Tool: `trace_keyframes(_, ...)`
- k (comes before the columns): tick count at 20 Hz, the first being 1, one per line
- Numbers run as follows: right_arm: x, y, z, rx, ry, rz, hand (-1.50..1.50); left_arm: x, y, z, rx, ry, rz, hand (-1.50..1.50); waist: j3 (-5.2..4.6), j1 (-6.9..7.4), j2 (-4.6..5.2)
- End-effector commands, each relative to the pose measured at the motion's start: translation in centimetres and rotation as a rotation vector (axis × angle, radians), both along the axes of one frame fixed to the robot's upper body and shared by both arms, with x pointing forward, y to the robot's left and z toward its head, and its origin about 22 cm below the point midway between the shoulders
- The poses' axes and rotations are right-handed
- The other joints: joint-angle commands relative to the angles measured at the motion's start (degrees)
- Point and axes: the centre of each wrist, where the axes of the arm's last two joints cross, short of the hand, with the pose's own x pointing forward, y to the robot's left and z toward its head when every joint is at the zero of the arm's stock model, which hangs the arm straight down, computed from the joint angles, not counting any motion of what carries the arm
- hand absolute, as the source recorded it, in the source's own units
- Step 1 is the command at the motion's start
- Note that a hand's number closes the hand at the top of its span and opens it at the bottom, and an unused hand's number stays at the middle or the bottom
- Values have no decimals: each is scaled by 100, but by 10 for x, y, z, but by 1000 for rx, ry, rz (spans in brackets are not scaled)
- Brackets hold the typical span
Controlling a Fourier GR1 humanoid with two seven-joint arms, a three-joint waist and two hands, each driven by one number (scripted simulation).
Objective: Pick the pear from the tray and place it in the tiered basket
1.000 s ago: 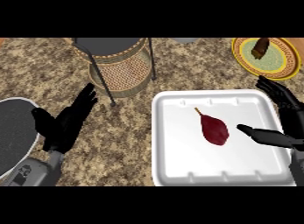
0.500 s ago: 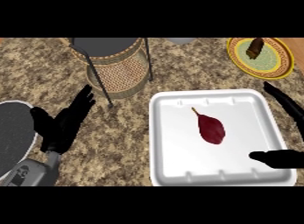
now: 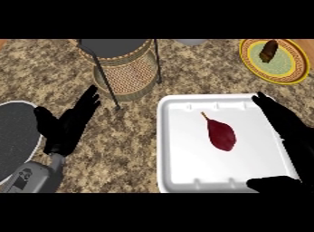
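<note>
A dark red pear [image 3: 221, 134] with a thin stem lies in the middle of the white tray [image 3: 186, 181]. The tiered basket [image 3: 122, 68], woven with a dark metal frame, stands at the back, left of the tray. My right hand [image 3: 296, 136] is open over the tray's right edge, fingers straight and pointing away, thumb [image 3: 273, 184] spread across the tray's near right corner. It does not touch the pear. My left hand [image 3: 65, 124] is held open above the counter at the left, fingers up.
A grey round plate [image 3: 6, 140] lies at the left edge beside my left hand. A yellow-rimmed plate [image 3: 289, 68] holding a brown item [image 3: 268, 50] sits at the back right. The counter is speckled stone.
My right hand has drawn back toward the near right of the tray, the thumb now at the tray's near corner. The view has shifted slightly. The left hand stays put.
</note>
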Motion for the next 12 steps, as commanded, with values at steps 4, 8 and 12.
trace_keyframes(4,-3,78,-4,-108,83,-95,-150,-1,-9,8,-13,-9,-35,0,19,121,27)
trace_keyframes(8,8,89,-14,-212,127,-169,-150,-8,-9,-1,-10,9,-17,0,24,100,26)
trace_keyframes(12,6,104,-35,-254,180,-174,-150,6,-6,0,-6,-3,-15,0,25,54,33)
